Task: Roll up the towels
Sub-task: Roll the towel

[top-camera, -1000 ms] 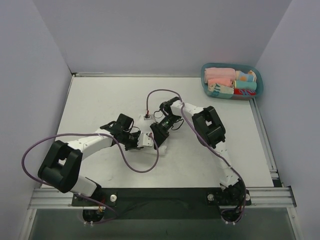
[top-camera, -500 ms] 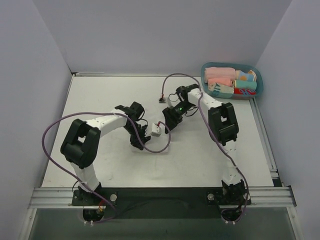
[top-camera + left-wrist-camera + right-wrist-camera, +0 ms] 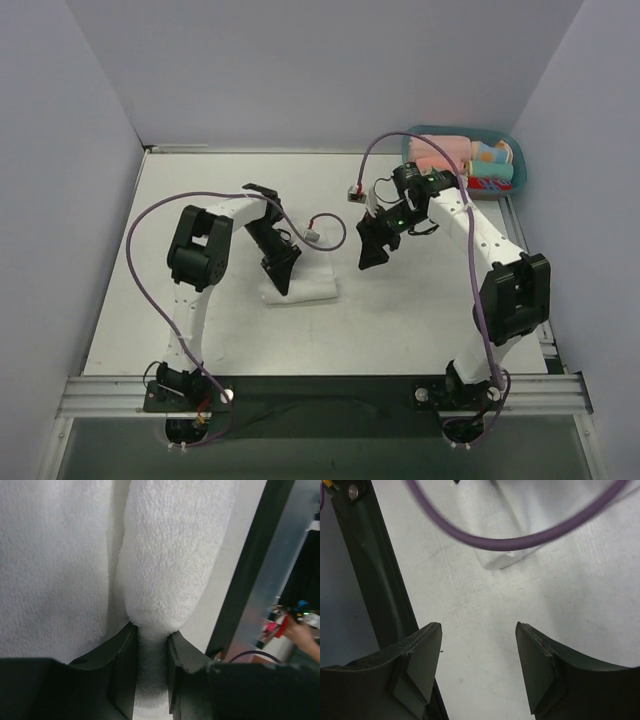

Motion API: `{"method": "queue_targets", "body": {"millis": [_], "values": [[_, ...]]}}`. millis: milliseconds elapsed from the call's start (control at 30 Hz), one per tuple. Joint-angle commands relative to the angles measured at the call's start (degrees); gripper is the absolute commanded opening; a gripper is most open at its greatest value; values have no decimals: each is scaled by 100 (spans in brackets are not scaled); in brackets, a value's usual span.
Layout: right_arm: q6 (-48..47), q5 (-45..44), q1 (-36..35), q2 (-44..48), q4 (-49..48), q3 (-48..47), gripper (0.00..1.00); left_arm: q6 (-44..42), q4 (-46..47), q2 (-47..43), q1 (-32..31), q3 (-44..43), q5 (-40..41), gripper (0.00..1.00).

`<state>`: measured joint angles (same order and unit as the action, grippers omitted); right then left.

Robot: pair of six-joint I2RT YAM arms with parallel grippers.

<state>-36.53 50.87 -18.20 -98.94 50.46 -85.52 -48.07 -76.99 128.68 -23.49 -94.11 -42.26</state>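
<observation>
A white towel [image 3: 315,290] lies partly rolled in the middle of the table. In the left wrist view its thick rolled fold [image 3: 165,555] runs away from the jaws, with flat towel to the left. My left gripper [image 3: 283,275] [image 3: 151,645] is shut on the near end of that rolled fold. My right gripper [image 3: 370,255] [image 3: 477,670] is open and empty, above bare table to the right of the towel. The towel's corner [image 3: 490,545] shows ahead of the right jaws.
A teal basket [image 3: 521,165] with several rolled coloured cloths stands at the back right. Purple cables [image 3: 330,235] [image 3: 520,540] loop over the table between the arms. Grey walls close the left, back and right sides. A black rail [image 3: 375,580] runs along the table's near edge.
My right gripper has drawn away from the towel, to the right. My left arm has swung its elbow back and right while its gripper stays at the towel's left end.
</observation>
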Motion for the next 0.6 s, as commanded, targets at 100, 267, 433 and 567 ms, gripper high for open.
{"method": "queue_targets", "body": {"millis": [100,267,433,567], "values": [[-126,-937,-1149,638,-659,570,61,-1,-668,1317,125,-573,675,18],[-29,-2245,-2169,200,-1661,615,63,-27,-879,1607,248,-837,675,18],[-512,-2836,-2855,-433,-2416,597,62,-44,-976,1765,274,-1013,631,27],[-942,-3285,-3225,-556,-3094,940,62,-44,-985,1757,292,-1005,614,30]]}}
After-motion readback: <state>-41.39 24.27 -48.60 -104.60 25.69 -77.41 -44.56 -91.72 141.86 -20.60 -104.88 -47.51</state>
